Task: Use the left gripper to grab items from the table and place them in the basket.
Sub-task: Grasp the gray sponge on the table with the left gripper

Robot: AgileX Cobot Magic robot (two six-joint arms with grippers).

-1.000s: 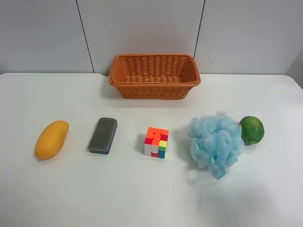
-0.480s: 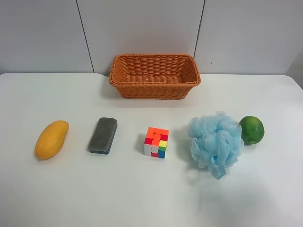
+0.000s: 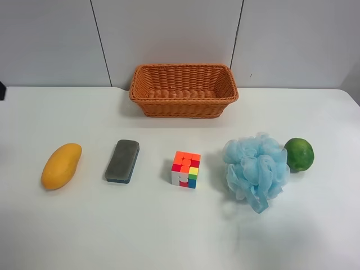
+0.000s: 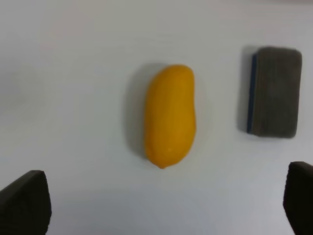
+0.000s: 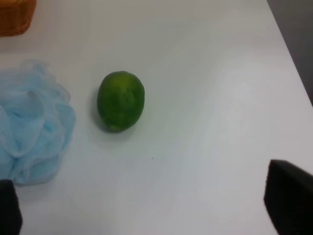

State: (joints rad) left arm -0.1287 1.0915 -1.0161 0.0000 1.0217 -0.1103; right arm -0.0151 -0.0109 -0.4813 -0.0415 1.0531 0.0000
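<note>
Woven orange-brown wicker, rectangular with flared sides: basket (image 3: 183, 107) at the far edge of the smooth white table (image 3: 169, 236). Nearer, in a row: glossy yellow-orange mango (image 4: 169, 115), grey pad (image 4: 274, 90) on a blue base, bright puzzle cube (image 3: 186, 169), frilly light blue mesh puff (image 3: 256, 169), round green fruit (image 5: 121, 100) just beside it. Left gripper (image 4: 161, 203) spread wide over the mango, holding and touching nothing; right gripper (image 5: 149, 203) likewise wide, empty.

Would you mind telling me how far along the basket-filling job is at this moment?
Nothing done: the basket is empty. In hand: the open left gripper faces the mango, holding nothing. Left: mango, pad, cube, puff, green fruit.
</note>
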